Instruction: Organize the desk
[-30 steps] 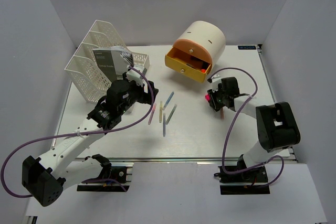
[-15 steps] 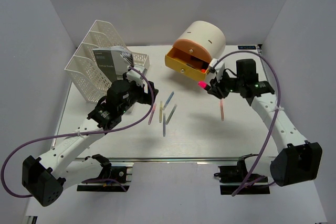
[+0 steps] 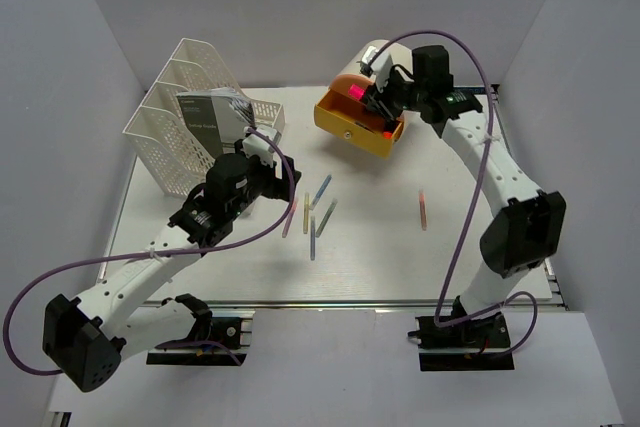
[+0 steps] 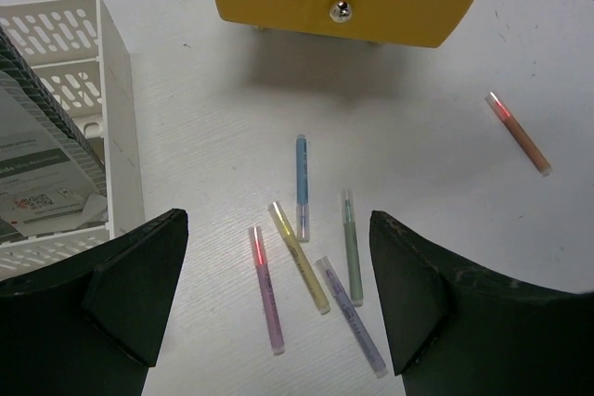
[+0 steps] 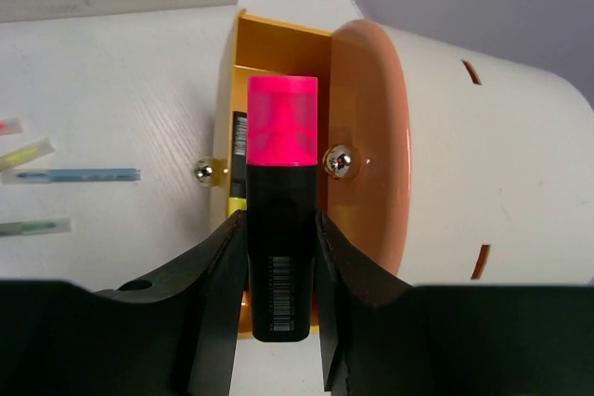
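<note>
Swinging up from 3 o'clock on the surface [image 3: 380,267], your right pincer [image 5: 281,257] now hangs over the open yellow drawer [image 3: 352,127] at 12 o'clock, pinching a pink highlighter [image 5: 282,127] by its black barrel. I read that as one item about to be filed; it only needs lowering and releasing.

That drawer already holds something dark with a yellow part and a printed label, possibly other markers, though the highlighter hides most of it. The orange drawer [image 5: 367,136] above, in the cream drawer unit [image 3: 397,67], is closed.

Five thin pens [image 3: 312,212] lie loose near the centre, and an orange pen [image 3: 422,209] lies apart at 3 o'clock. Your left pincer [image 4: 278,303] hovers over the five, spread and empty.

At 10 o'clock the white file rack [image 3: 165,132] holds a grey booklet [image 3: 205,119].
</note>
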Tool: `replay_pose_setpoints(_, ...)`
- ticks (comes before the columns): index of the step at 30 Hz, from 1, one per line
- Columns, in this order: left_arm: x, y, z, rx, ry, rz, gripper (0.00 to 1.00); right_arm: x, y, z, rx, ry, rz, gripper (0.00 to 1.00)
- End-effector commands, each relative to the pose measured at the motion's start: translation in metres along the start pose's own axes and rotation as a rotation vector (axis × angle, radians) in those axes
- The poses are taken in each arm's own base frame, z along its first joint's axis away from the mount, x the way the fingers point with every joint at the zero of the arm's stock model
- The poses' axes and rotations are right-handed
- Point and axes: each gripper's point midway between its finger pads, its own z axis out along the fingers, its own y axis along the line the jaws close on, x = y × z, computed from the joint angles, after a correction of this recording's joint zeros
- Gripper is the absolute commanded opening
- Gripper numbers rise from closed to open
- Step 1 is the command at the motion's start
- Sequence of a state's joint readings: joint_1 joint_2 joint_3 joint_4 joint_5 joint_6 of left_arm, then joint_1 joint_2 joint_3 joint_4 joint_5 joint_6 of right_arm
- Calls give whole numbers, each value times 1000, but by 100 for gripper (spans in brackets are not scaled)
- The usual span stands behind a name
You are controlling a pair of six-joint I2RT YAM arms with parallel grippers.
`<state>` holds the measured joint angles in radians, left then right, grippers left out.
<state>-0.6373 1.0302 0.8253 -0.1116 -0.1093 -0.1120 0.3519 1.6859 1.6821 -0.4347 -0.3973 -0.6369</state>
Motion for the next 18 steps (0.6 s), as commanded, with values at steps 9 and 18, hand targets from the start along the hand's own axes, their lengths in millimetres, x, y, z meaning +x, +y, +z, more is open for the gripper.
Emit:
replay_pose_setpoints(9, -3, -4, 0, 23, -12, 2, 88, 28, -20, 29, 70, 61, 13, 25)
replay_pose_setpoints(18, -9, -6, -5, 31, -34, -3, 88, 38, -13, 38, 52, 79, 75, 50)
